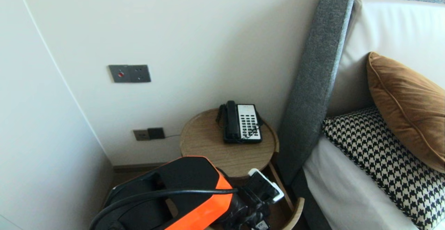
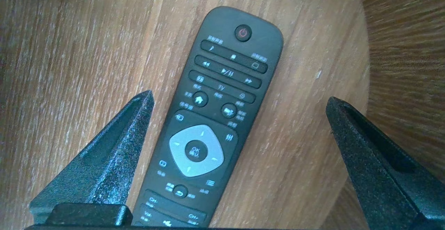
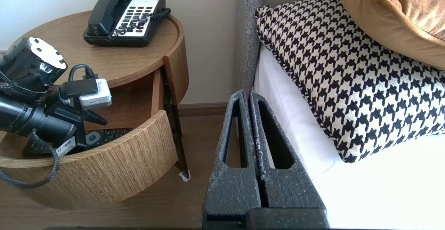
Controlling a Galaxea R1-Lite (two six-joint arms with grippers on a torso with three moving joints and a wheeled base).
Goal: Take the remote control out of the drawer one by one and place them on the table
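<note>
Left gripper (image 2: 240,96) is hanging over the open drawer (image 2: 69,66), jaws standing wide apart and gripping nothing. Its two fingers are straddling the remote (image 2: 205,129) without touching it. One tip is showing just beside the remote's edge, and the other is sitting well off toward the drawer's rim. The remote is lying flat, buttons up, on the drawer's wooden floor, below the round table top (image 1: 208,146).

Progress, as I am judging it: the gripper is sitting lined up over the remote, so the approach looks done. No grip is made yet and nothing is lifted; the remote is resting wholly in the drawer.

Right gripper (image 3: 250,94) is sitting parked low beside the bed (image 3: 382,188), fingers pressed together, carrying nothing.

Count:
- one remote
- one drawer
- one telephone (image 1: 241,122), sitting on the table top
- one upper wall plate (image 1: 129,73)
- one lower wall plate (image 1: 148,133)
- one houndstooth pillow (image 1: 382,160)
- one brown cushion (image 1: 406,108)
- one grey headboard (image 1: 320,77)
</note>
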